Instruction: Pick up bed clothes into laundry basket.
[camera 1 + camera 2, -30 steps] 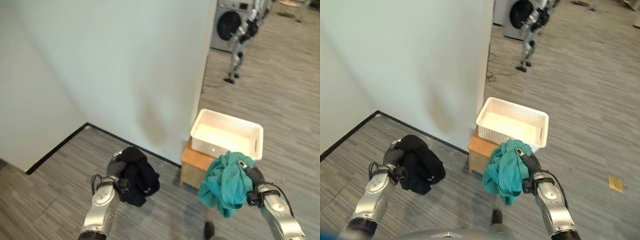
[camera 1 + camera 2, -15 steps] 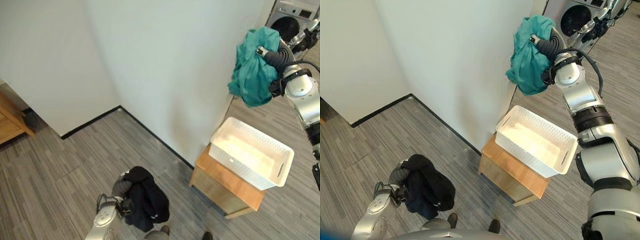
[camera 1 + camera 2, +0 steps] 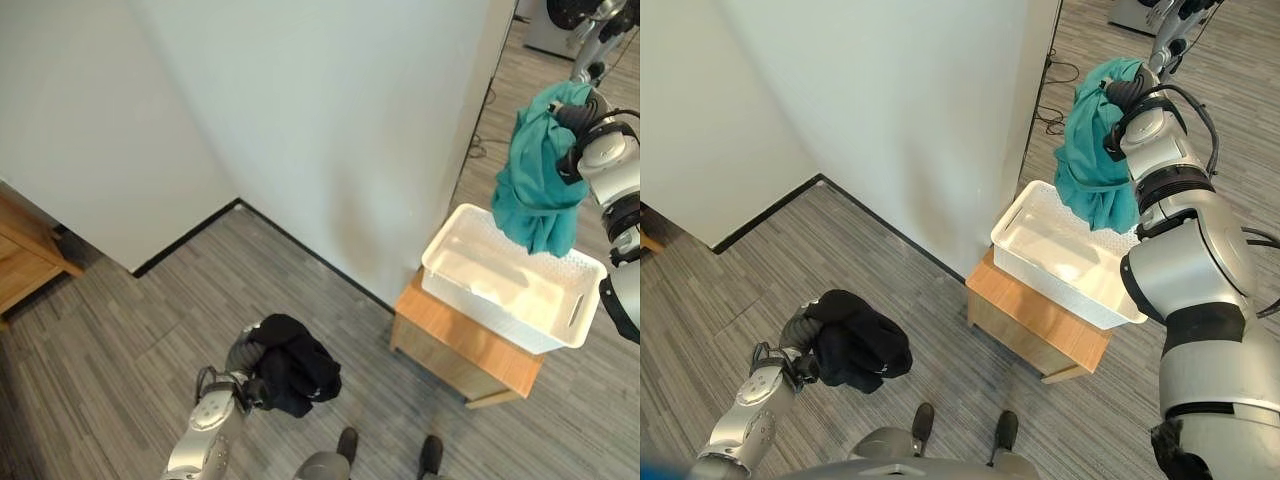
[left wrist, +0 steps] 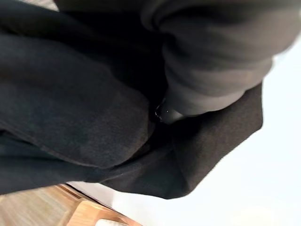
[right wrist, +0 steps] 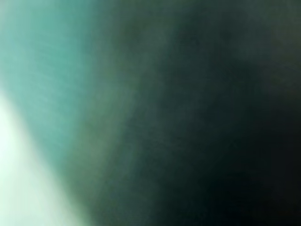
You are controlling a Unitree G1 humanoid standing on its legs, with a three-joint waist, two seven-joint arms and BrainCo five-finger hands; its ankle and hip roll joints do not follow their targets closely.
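A white perforated laundry basket [image 3: 570, 310] sits on a low wooden stand [image 3: 450, 345] by the wall's corner. My right hand [image 3: 577, 113] is raised above the basket's far side and shut on a teal cloth [image 3: 535, 190]. The cloth hangs down from the hand, and its lower end reaches the basket's opening. Low at the left, my left hand [image 3: 243, 356] is shut on a bunched black garment [image 3: 298, 366] held above the floor. That garment [image 4: 70, 117] covers the hand in the left wrist view, and the teal cloth [image 5: 56, 94] covers the right wrist view.
A white wall corner with a black skirting [image 3: 190, 232] stands just behind the stand. Wooden furniture [image 3: 25, 265] juts in at the left edge. Beyond the corner lie cables [image 3: 480, 150] on the floor, and another robot [image 3: 597, 20] stands by a washing machine.
The right arm has brought the teal cloth up from low in front of the stand to just over the basket. The left hand still holds the black garment low. The camera shifted slightly.
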